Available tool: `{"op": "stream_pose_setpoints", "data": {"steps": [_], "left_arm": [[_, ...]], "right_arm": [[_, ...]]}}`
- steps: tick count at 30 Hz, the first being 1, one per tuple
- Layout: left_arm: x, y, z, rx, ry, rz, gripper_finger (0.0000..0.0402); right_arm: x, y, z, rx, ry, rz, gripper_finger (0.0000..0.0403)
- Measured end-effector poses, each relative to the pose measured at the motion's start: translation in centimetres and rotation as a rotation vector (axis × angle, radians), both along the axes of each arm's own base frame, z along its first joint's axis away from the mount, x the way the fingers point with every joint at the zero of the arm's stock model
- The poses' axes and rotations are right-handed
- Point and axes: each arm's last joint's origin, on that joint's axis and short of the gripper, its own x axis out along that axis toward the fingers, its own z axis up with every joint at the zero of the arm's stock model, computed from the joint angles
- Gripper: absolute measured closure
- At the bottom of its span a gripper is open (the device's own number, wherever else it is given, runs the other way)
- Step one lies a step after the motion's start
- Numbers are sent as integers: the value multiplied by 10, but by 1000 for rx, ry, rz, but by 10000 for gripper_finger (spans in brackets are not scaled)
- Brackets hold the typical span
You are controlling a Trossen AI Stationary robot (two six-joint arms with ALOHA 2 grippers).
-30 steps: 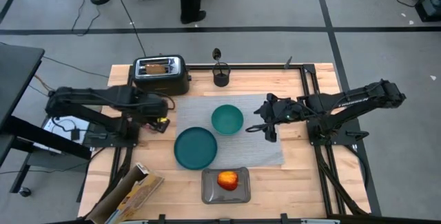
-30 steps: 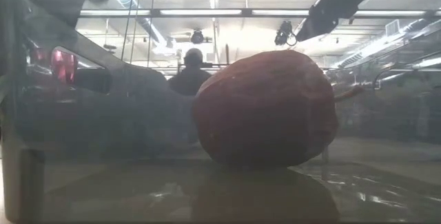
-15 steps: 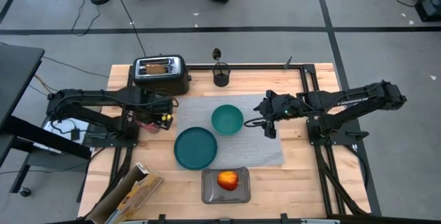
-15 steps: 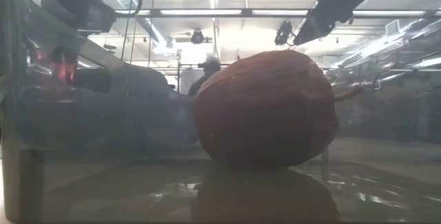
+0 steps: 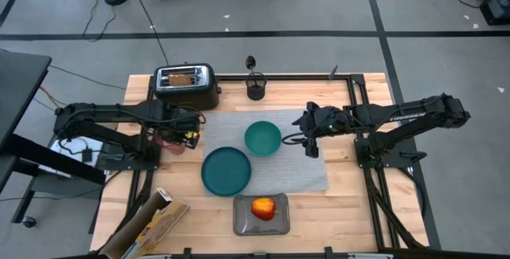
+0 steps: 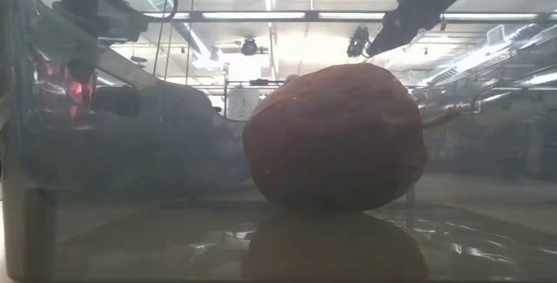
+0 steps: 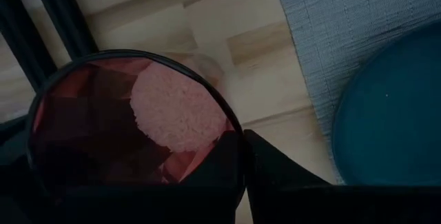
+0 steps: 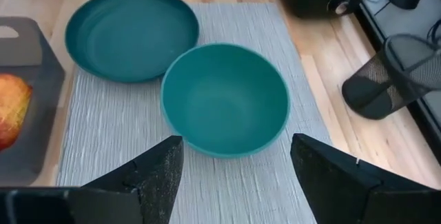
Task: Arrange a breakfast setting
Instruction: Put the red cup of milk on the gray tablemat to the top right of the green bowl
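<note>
Breakfast things lie on a wooden table: a teal plate (image 5: 226, 170) and teal bowl (image 5: 262, 138) sit on a grey placemat (image 5: 307, 173), with an apple (image 5: 264, 208) on a tray (image 5: 276, 224) nearby. Left gripper (image 5: 177, 137) is clamped on a pink cup (image 7: 134, 134) just left of the placemat. Right gripper (image 5: 310, 135) hovers beside the bowl, fingers apart.

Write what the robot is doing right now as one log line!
left gripper: shut on pink cup, beside placemat | right gripper: part open, beside bowl | plate: on placemat | apple: on tray
</note>
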Motion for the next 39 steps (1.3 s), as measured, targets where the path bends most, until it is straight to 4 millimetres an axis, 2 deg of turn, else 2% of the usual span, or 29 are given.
{"op": "stream_pose_setpoints", "data": {"steps": [4,9,14,22,33,39], "left_arm": [[0,0,4,-4,-2,21,387],[2,0,33,-1,-59,26,388],[2,0,63,3,-147,31,388],[12,1,95,44,-263,27,388],[51,4,116,67,-309,-53,388],[66,3,128,73,-341,-83,388]], "right_arm": [[3,0,4,-30,-40,24,116],[8,-3,11,-50,-128,15,86],[26,-8,14,-44,-250,5,54],[81,-7,-9,-14,-375,82,36],[173,-19,-23,-51,-343,133,36],[203,-30,-33,-56,-359,189,36]]}}
